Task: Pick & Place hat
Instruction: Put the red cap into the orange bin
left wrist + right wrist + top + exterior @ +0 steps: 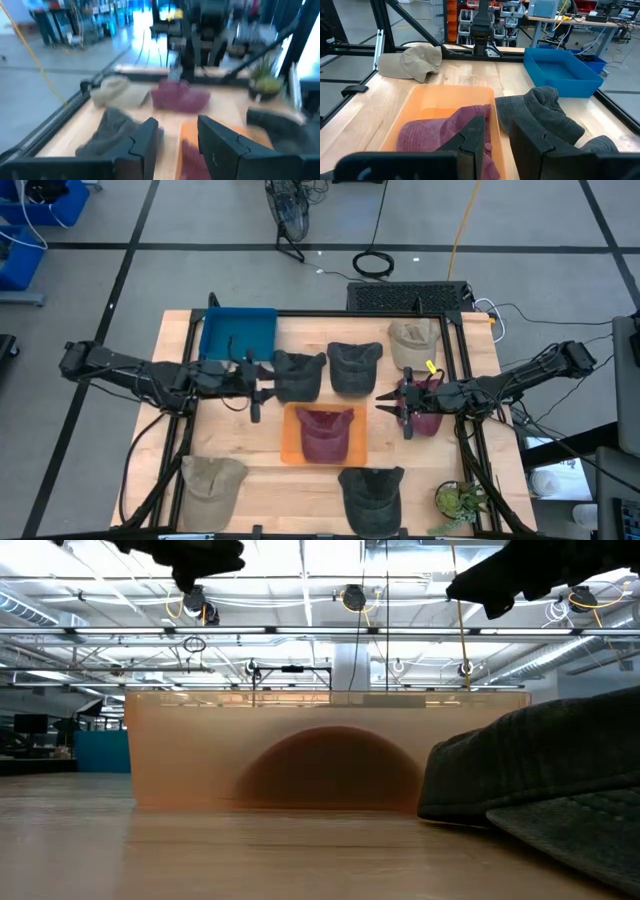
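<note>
Hiding the maroon hat (pixel 330 768) behind the orange tray (pixel 180 755) wall, both pincers' fingers parted, empty.

Maroon hat (pixel 325 432) in orange tray (pixel 292 442); blue bin (pixel 238 333) at far left of the light wood worktop (pixel 260 480). Other hats: dk grey (pixel 354 366), tan (pixel 213 485), 2nd maroon (pixel 424 418).

Overhead looks straight down on my whole counter (pixel 250 470). The low camera sits at counter height, close in front of the orange bin (pixel 180 750); both my wrist cameras share that bin.
</note>
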Motion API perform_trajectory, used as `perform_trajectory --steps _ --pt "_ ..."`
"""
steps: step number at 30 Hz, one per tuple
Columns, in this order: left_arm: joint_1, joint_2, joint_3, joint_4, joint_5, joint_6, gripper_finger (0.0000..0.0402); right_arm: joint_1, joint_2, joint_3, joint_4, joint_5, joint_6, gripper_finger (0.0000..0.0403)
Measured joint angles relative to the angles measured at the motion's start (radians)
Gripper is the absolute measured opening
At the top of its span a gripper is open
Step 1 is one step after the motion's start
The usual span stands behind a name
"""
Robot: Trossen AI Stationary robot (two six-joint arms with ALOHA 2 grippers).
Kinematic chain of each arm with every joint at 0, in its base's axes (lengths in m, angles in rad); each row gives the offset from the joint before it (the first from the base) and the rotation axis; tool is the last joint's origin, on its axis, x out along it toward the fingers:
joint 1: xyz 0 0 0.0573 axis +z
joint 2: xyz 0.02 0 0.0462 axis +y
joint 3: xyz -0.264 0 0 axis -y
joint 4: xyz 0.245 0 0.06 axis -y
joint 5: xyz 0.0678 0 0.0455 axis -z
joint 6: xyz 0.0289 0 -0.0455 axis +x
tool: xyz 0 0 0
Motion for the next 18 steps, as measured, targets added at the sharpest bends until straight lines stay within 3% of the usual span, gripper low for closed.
perform_trajectory --steps 3,8,18 --pt "0.018 -0.065 -0.033 0.018 0.019 -0.04 0.0143 0.0 0.0 0.0 0.0 0.0 0.0 0.0075" --pt "0.014 -0.127 -0.057 0.005 0.152 -0.054 0.0143 -0.002 0.0 0.0 -0.012 0.003 0.005 0.0075" --pt "0.002 -0.142 -0.057 0.01 0.157 -0.024 0.0143 -0.002 0.0 -0.02 -0.058 0.003 0.043 0.0075"
